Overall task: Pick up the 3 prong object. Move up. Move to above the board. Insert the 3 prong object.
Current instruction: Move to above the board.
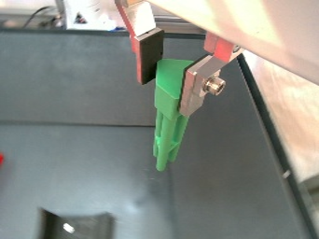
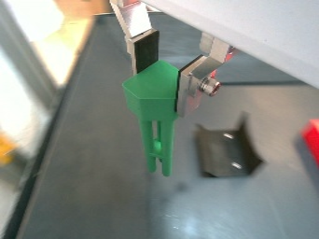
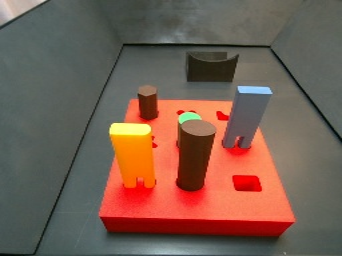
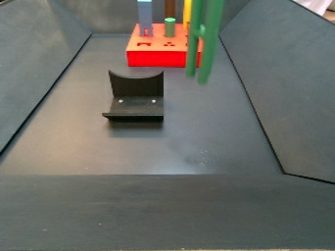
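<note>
1. Clearly, we see the gripper (image 1: 173, 77) pinching the green 3 prong object (image 1: 169, 126) near its upper end; in both wrist views a dark pad presses one face and a silver finger (image 2: 193, 86) presses the opposite face.
2. We see the 3 prong object (image 2: 156, 121) hanging upright with its prongs pointing down, clear of the grey floor (image 2: 112, 201).
3. In a side view the 3 prong object (image 4: 206, 39) hangs off the floor, nearer to us than the board (image 4: 159, 51) and not over it.
4. We find the fixture (image 4: 135, 95) on the floor in front of the board, with the 3 prong object off to its side.
5. On the board (image 3: 201, 205) we count an orange block (image 3: 132, 154), a blue block (image 3: 249, 116), two dark cylinders (image 3: 195, 153) and a green-topped peg (image 3: 190, 118).
6. We cannot see the gripper or the 3 prong object in that board view; the fixture (image 3: 209, 65) sits beyond the board there.
</note>
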Available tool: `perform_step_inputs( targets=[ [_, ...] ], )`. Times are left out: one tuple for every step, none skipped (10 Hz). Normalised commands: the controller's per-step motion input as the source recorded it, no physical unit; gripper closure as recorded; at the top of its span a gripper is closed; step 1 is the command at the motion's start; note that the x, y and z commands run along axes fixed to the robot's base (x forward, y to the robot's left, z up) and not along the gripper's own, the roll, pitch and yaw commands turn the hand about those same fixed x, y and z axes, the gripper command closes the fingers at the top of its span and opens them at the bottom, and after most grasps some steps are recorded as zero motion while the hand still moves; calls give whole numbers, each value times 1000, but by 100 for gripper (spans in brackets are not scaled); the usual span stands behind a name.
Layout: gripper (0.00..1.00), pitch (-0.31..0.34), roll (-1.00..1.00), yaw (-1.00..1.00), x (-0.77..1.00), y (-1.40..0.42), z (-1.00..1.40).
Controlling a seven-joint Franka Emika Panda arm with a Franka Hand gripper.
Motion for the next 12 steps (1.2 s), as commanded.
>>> perform_step_inputs(
  targets=[
    [100, 101, -15, -1000, -41, -1000, 8],
    [100, 106, -15, -1000, -38, -1000, 7],
    [100, 111, -15, -1000, -37, -1000, 9],
    [100, 110, -16, -1000, -40, -1000, 10],
    [100, 108, -20, -1000, -42, -1000, 10],
    [100, 116, -27, -1000, -44, -1000, 14],
    [100, 117, -37, -1000, -45, -1000, 14],
    [100, 118, -56, -962, -48, -1000, 15],
    [100, 101, -64, -787, -49, -1000, 18],
    [100, 67, -70, -442, -51, -1000, 23],
    [100, 53, -79, -267, -53, -1000, 26],
    [100, 33, -52, -90, -50, -1000, 32]
  ],
)
